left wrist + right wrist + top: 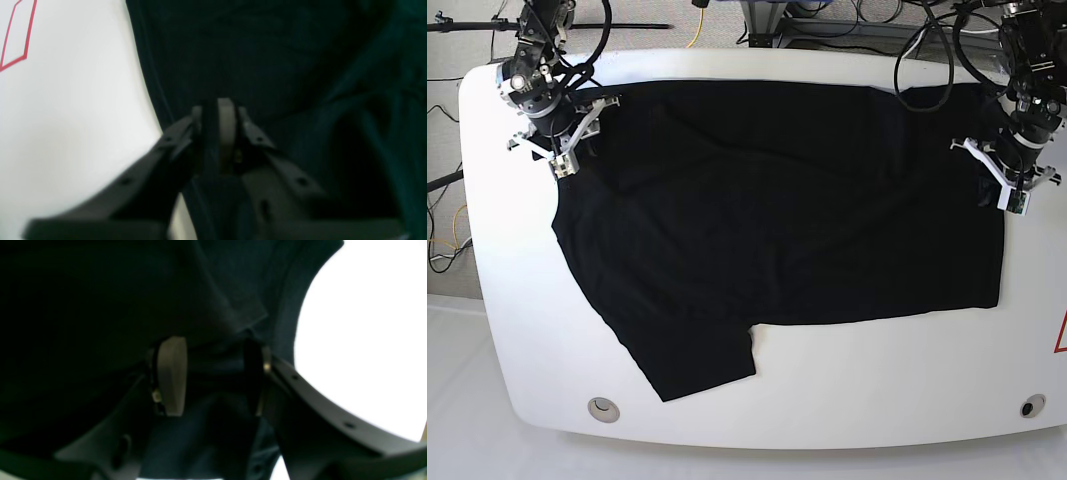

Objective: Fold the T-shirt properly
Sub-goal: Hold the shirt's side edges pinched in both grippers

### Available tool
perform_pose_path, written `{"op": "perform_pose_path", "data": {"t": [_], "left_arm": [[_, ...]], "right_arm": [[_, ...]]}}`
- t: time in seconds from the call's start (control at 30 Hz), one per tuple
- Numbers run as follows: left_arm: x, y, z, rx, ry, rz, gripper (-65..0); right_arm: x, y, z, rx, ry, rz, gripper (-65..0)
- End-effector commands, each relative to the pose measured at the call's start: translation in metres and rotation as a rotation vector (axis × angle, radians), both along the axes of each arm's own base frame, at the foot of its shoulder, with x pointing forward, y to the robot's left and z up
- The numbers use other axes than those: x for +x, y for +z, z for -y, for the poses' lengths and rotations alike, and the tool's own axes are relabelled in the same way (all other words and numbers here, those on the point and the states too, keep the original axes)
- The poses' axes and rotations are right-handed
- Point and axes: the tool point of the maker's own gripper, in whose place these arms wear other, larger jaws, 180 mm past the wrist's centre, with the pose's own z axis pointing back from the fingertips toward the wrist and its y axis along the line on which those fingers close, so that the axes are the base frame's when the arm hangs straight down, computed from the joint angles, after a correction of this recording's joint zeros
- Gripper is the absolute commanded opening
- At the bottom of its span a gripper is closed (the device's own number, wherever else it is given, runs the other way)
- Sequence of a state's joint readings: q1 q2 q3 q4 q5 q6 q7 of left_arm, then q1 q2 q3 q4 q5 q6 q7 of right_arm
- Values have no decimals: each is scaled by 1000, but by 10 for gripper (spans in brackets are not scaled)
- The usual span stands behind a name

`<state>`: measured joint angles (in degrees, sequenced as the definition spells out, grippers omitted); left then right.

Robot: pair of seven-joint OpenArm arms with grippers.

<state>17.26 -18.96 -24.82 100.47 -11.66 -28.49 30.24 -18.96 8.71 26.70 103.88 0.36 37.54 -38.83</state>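
T-shirt (pixel 777 230) spread flat across table (pixel 847 400), one sleeve toward near-left corner. Left gripper (pixel 217 126) nearly shut, empty, above right edge; right gripper (pixel 213 373) parted, astride cloth, far-left corner. Risk judged: thin pinch slipping, uneven lift skewing fold.

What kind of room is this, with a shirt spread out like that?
Probably a robotics lab: a white table holds a black T-shirt, a robot arm stands at each far corner, and loose cables trail behind.

Both wrist views are blurred; the T-shirt (pixel 267 60) runs past their edges.
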Motion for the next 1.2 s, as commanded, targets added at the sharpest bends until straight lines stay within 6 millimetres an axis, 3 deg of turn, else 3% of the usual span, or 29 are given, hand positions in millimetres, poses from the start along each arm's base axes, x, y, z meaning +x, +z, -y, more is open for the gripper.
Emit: {"op": "perform_pose_path", "data": {"t": [0.0,0.17,1.17], "left_arm": [[12,18,-2,4,2,61,-464],[21,21,-2,-3,8,62,-363],[14,2,3,-48,15,27,-371]], "right_arm": [[10,8,1,5,24,33,-377],[6,8,2,-13,60,22,-375],[11,21,-10,-3,56,67,-375]]}}
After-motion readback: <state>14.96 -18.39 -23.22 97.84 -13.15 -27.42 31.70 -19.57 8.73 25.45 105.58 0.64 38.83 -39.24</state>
